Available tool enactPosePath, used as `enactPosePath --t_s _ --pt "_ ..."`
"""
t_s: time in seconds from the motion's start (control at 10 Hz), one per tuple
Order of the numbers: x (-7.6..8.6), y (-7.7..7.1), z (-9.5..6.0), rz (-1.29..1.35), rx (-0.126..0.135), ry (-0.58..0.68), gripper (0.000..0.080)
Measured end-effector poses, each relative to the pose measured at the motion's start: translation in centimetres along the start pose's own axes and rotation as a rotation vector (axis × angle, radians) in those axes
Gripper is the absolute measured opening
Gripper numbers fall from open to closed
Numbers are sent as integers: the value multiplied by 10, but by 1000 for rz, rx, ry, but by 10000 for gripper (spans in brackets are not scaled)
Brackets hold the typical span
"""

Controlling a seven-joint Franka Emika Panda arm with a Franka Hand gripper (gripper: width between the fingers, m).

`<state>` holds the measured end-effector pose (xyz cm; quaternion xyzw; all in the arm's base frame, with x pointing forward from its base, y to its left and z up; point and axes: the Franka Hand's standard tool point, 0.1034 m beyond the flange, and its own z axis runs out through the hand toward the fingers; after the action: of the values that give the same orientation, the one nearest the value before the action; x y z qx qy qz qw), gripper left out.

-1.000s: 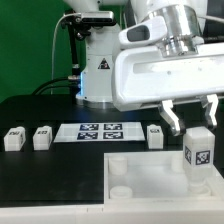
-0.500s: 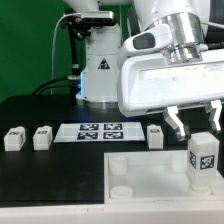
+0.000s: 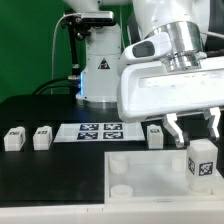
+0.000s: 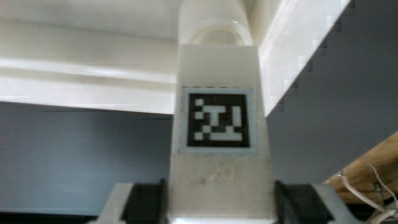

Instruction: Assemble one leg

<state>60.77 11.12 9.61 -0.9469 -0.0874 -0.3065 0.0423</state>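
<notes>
My gripper (image 3: 196, 136) is shut on a leg (image 3: 203, 163), a white block with a black-and-white tag facing the camera. The leg hangs upright over the right part of the large flat white panel (image 3: 150, 172), near the exterior view's right edge; I cannot tell whether it touches the panel. In the wrist view the leg (image 4: 221, 110) fills the middle, its tag showing, with the dark pads (image 4: 146, 200) pressed on both its sides at the gripper (image 4: 222, 205). The panel has round sockets (image 3: 118, 168) at its left corners.
Three more legs lie on the black table: two at the left (image 3: 14, 138) (image 3: 42, 137) and one (image 3: 155, 135) beside the marker board (image 3: 98, 131). The arm's white base (image 3: 98, 70) stands behind it.
The gripper, with the leg in it, has moved toward the exterior view's right and lower, closer to the panel.
</notes>
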Motion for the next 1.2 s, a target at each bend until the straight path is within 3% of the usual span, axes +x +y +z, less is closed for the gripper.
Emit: enactPosePath --t_s 0.2,0.3,0.4,0.6,1.2 --pt "0 1 0 1 2 -13 289" --pt "-2 0 0 1 4 -20 403" --pt "-2 0 0 1 4 -20 403" --pt "-2 0 1 1 4 -21 626" --pt "-3 0 1 1 4 -22 649"
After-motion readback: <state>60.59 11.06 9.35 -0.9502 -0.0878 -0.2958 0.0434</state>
